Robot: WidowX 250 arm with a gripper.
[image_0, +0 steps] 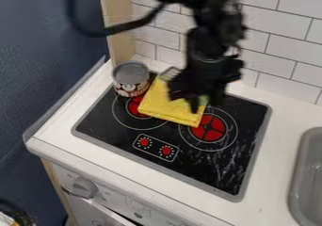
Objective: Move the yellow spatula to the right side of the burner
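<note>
The yellow thing (160, 102) — flat, like a folded cloth; whether it's the spatula, I can't tell — lies on the stovetop (204, 166) toward the counter's (282, 126) back edge. The gripper (205, 105) hangs over its right part; how wide its jaws stand, or whether they hold anything, I can't tell. A can (131, 79) stands near the back left corner.

The end effector (205, 104) is appearing blurred and is obscuring part of the yellow cloth (165, 106), which is partly covering two red burners (210, 131), while the view's edges are cutting off the sink (297, 173) and the arm (215, 20).
</note>
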